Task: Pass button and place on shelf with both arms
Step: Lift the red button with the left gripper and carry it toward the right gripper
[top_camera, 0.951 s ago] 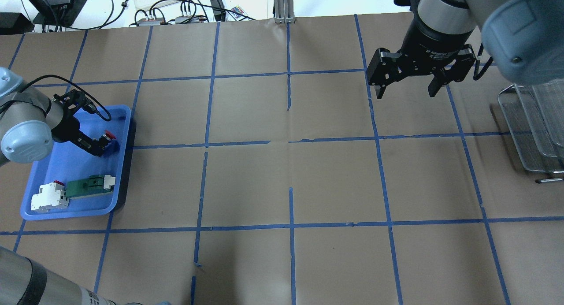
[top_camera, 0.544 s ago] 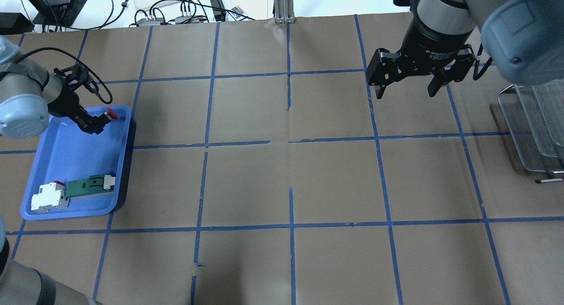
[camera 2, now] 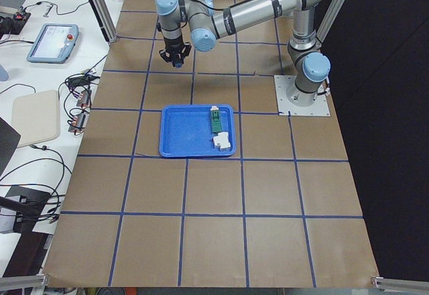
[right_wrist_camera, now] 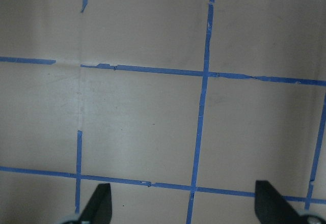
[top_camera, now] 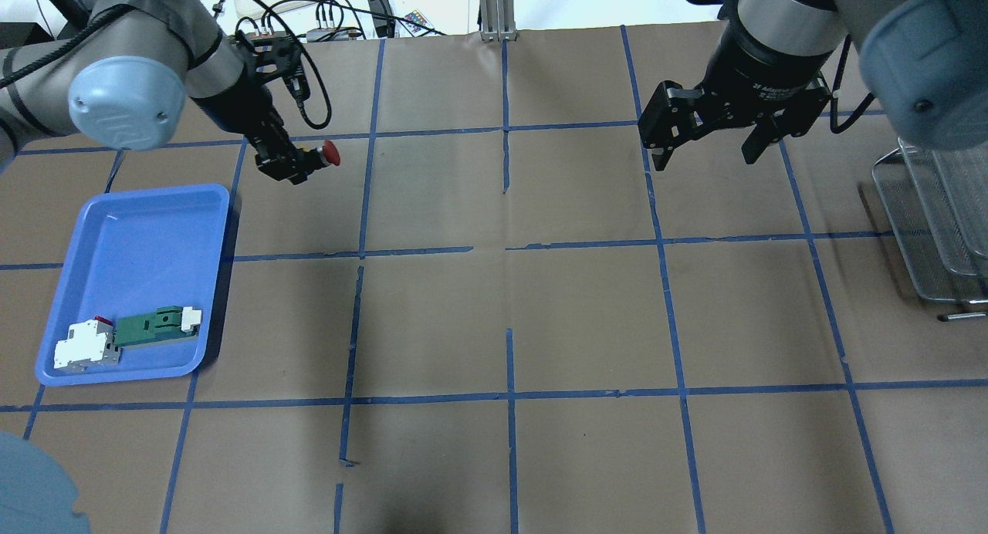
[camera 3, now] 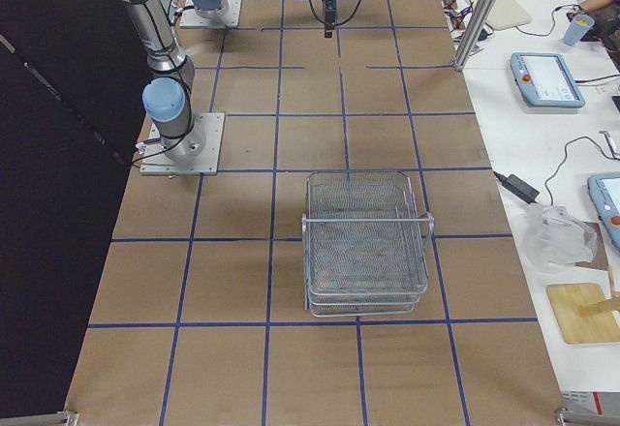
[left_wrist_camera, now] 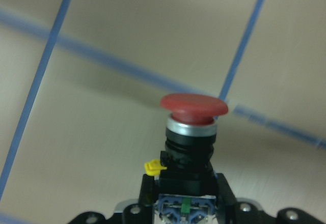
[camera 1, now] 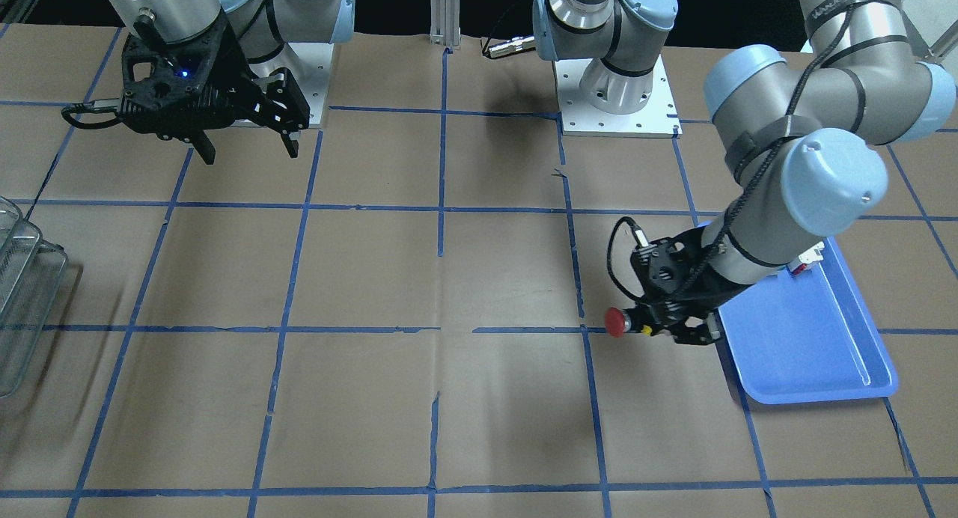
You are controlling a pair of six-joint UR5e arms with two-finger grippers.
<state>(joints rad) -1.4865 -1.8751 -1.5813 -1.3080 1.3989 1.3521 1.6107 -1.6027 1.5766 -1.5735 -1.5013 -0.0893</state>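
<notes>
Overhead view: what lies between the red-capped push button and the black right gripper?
Only the brown paper table cover with blue tape lines lies between the red-capped push button and the open right gripper, as the overhead view shows.

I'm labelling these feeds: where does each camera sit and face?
Front-facing: across the table, facing the robot; left gripper holds the button.
Overhead: behind the robot, looking down; right gripper open.
Exterior left: table's left end; left arm, blue tray.
Exterior right: right end; right arm, shelf.
Left wrist: at the held button.
Right wrist: downward; open fingers.
Front-facing and overhead share the button.
</notes>
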